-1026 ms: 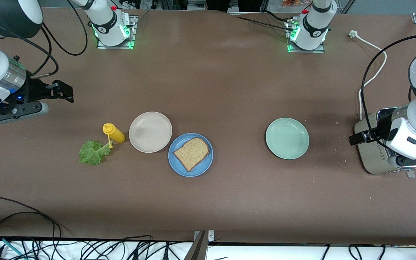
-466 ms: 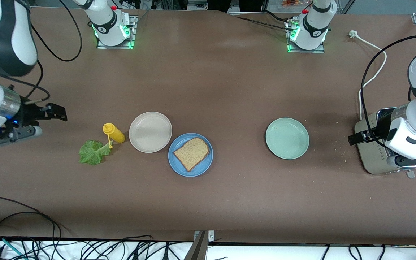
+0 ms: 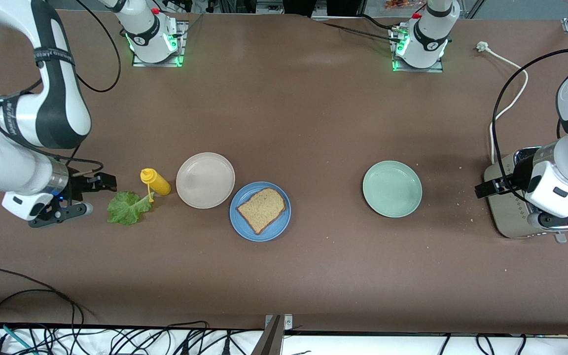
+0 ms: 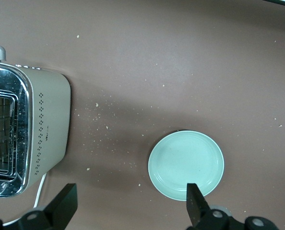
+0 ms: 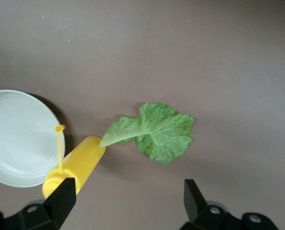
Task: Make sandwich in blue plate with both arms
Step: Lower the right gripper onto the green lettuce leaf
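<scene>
Front view. A brown bench [image 3: 313, 123] carries the blue plate [image 3: 278, 224], on which one bread slice [image 3: 261, 209] lies. Close beside the plate, toward the right arm's end, is a beige plate [image 3: 205, 180]; next come a yellow squeeze bottle [image 3: 155, 181] lying on its side and a lettuce leaf [image 3: 127, 208], its stalk against the bottle. The right pincer [image 3: 97, 192] is still high, coming down toward the leaf, fingers spread, holding nothing. A pale green plate [image 3: 392, 188] sits toward the left arm's end, near a toaster [image 3: 511, 214]. The left pincer [image 3: 540, 207] waits above the toaster.

Left wrist view. The left pincer's fingers [image 4: 196, 207] stand wide apart and empty over bench, green plate [image 4: 186, 164] and toaster [image 4: 27, 129].

Right wrist view. Spread, empty fingers [image 5: 194, 197] frame the leaf [image 5: 154, 131] and bottle [image 5: 75, 165].
</scene>
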Motion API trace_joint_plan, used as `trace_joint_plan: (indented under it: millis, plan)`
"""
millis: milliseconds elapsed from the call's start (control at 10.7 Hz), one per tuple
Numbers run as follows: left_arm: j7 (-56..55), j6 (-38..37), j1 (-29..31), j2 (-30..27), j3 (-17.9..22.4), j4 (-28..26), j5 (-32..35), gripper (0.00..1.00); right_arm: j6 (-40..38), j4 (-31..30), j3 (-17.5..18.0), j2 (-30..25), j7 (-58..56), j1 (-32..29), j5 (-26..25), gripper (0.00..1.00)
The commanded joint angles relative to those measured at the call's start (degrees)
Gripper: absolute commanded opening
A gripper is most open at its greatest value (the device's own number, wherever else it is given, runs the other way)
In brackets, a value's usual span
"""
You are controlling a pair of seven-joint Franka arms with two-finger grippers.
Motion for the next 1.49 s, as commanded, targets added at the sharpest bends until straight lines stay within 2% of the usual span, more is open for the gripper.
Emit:
trace_joint_plan:
  millis: [0, 373, 840, 1399]
  plan:
    - [1.2, -0.4, 0.4, -1.0, -0.4, -1.2, 1.5, 1.0, 4.5, -1.1, 1.5, 3.2, -2.6, -2.2, -0.2, 1.0]
    - [1.2, -0.4, 0.4, -1.0, -0.4, -1.3, 1.6, 1.0, 13.6, -1.7, 1.5, 9.9, -6.0, -5.1, 0.2, 1.0]
    - [1.1, -0.4, 0.4, -1.0, -0.4, -1.2, 1.7, 1.0, 28.2, -11.4, 2.3, 11.2, -7.3, -5.2, 0.9, 1.0]
    - [1.0, -0.4, 0.2, -0.9, -0.5, -1.2, 1.7, 1.0, 34.4, -14.4, 3.4, 12.9, -7.0, -5.2, 0.9, 1.0]
